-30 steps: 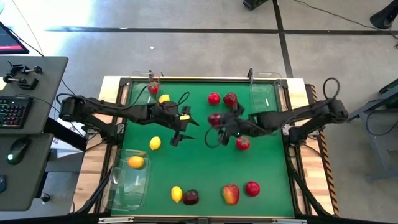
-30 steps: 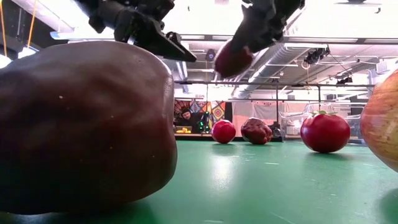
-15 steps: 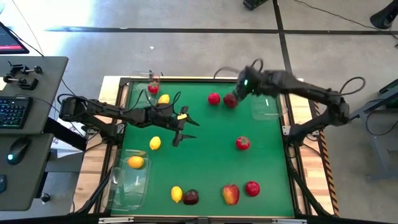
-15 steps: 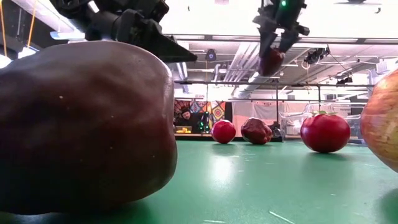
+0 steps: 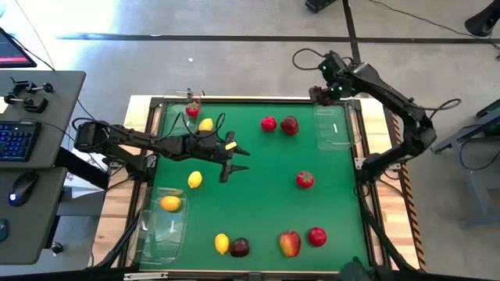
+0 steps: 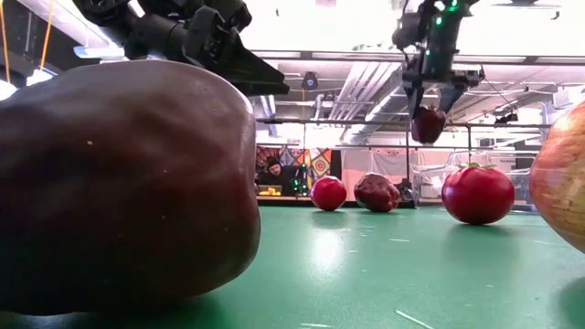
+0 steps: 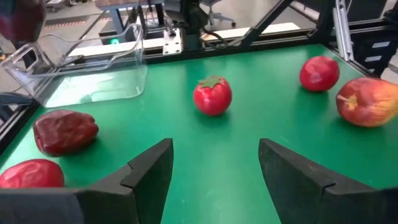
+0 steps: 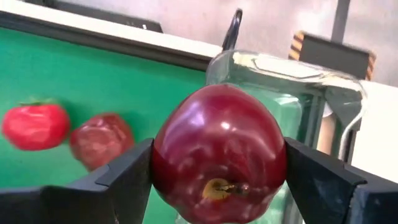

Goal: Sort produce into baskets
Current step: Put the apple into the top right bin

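The right arm has swung away from the middle of the green desk (image 5: 258, 195) to its far right corner, carrying a dark red apple (image 8: 219, 153) with it. The right hand (image 5: 326, 92) is clamped on that apple, one dark finger pressed against each side, and hangs at the far edge of the clear tray (image 5: 334, 127) in that corner. From the desk-level view, the apple (image 6: 428, 123) dangles high above the surface, not yet lowered. This looks like a delivery nearly finished: one piece of produce has left the sorting area, with only lowering and release remaining.

The left hand (image 5: 231, 161) hovers over the desk left of centre, its fingers apart and holding nothing; they have drawn somewhat closer together over the past second. A yellow lemon (image 5: 194, 179) lies on the desk just beside it, toward the left edge. Ahead of that hand lie a small red strawberry-like fruit (image 7: 212, 95) and, further off, a red-yellow apple (image 7: 368, 101).

Another lemon (image 5: 170, 204) already sits in the near left tray (image 5: 156, 236). Several fruits remain loose along the near edge.
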